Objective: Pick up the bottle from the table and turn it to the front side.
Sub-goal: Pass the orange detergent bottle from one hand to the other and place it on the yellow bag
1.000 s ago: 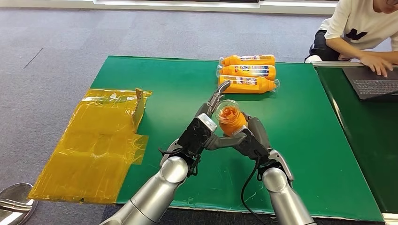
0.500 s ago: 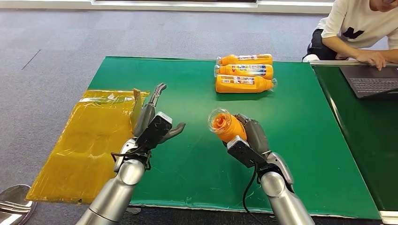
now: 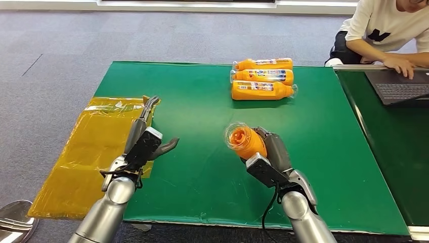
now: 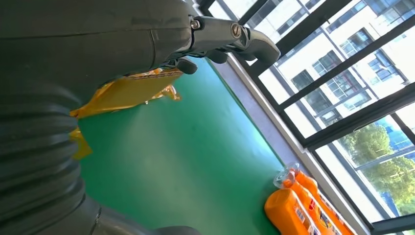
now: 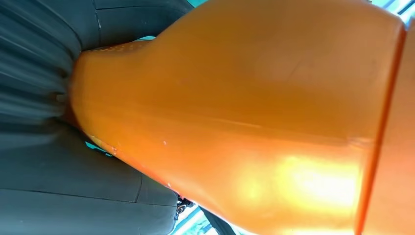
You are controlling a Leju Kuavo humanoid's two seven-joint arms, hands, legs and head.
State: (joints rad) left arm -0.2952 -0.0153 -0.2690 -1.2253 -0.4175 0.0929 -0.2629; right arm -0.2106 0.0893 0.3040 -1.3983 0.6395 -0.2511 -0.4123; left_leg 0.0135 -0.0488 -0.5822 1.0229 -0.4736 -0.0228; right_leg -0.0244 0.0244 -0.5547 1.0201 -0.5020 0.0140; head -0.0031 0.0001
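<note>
- Your right hand [image 3: 265, 157] is gripping the orange bottle [image 3: 244, 140], holding it raised above the desk [image 3: 202, 101] near the front edge, its clear cap tilting toward the left edge.
- Your left hand [image 3: 144, 142] is hovering empty over the desk's left edge, fingers spread apart.
- Three more orange bottles [image 3: 260, 80] are lying side by side at the far edge.
</note>
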